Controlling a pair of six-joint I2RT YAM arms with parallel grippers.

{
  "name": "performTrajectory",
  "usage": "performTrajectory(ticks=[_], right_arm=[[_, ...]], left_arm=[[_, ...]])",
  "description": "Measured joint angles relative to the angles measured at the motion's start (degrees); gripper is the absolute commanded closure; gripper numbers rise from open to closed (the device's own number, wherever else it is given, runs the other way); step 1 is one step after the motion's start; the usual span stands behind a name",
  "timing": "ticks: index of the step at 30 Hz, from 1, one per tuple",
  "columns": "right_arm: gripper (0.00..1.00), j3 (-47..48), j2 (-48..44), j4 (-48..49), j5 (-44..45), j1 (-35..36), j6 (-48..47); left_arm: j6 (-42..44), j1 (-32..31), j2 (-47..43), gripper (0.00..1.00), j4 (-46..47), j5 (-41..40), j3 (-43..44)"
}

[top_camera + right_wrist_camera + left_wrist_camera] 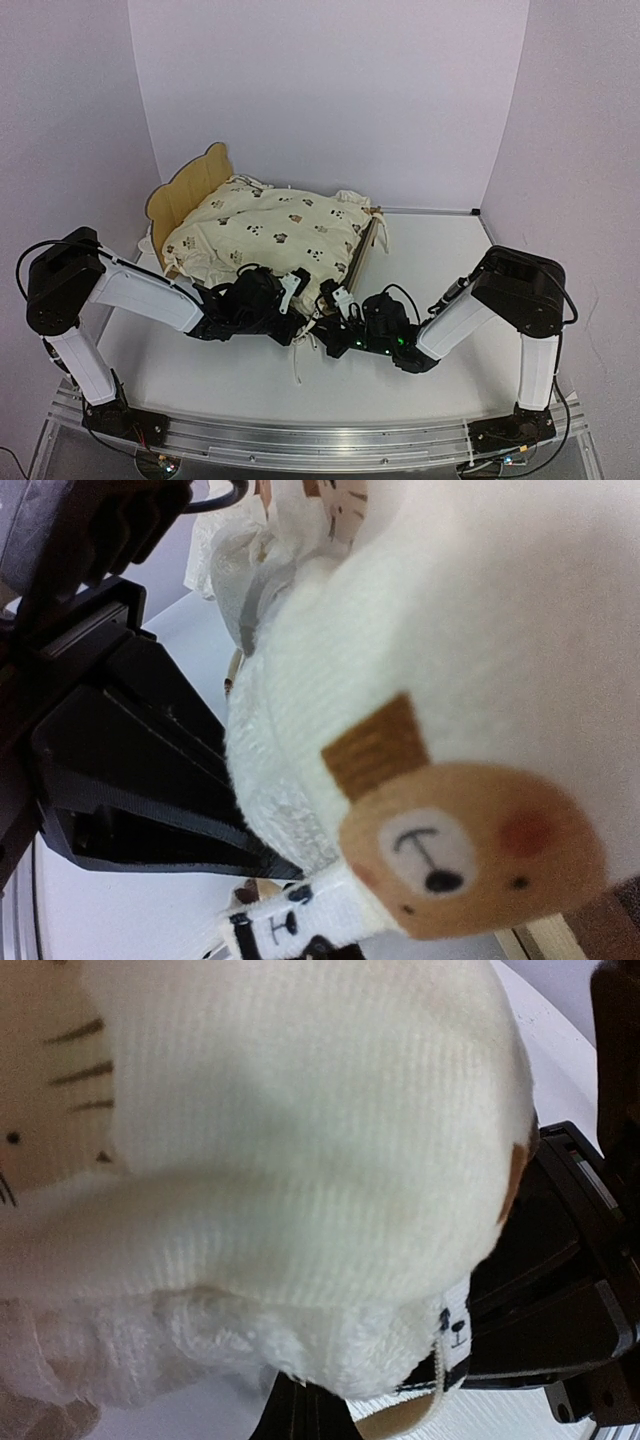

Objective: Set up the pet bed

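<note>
Near: left gripper [293, 292], right gripper [338, 300] close together at near hem of cream animal-print ruffled cover [270, 230]; left just shut; fabric hides right's fingers, its grip cannot tell. Beyond, under cover: light plywood pet bed [366, 245], long axis running far-left toward bear-ear headboard [188, 190]. Arms equally near.

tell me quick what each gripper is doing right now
left gripper: just shut at the cover's near hem
right gripper: cannot be told, the cover hides its fingers
</note>
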Motion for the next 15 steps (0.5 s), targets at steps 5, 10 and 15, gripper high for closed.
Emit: performTrajectory(ticks=[5, 10, 15], right_arm=[[0.65, -2.77, -1.74, -0.04, 1.24, 0.00, 0.96], [0.61, -6.58, -5.46, -0.47, 2.32, 0.00, 1.78], [0.61, -8.68, -9.97, -3.07, 2.10, 0.00, 3.30]], left_arm=[[-1.27, 0.00, -0.37, 1.00, -0.01, -0.85, -0.35], [-3.02, 0.00, -1.79, 1.00, -0.15, -2.11, -1.40], [-5.11, 0.00, -3.07, 1.00, -0.18, -3.21, -1.90]])
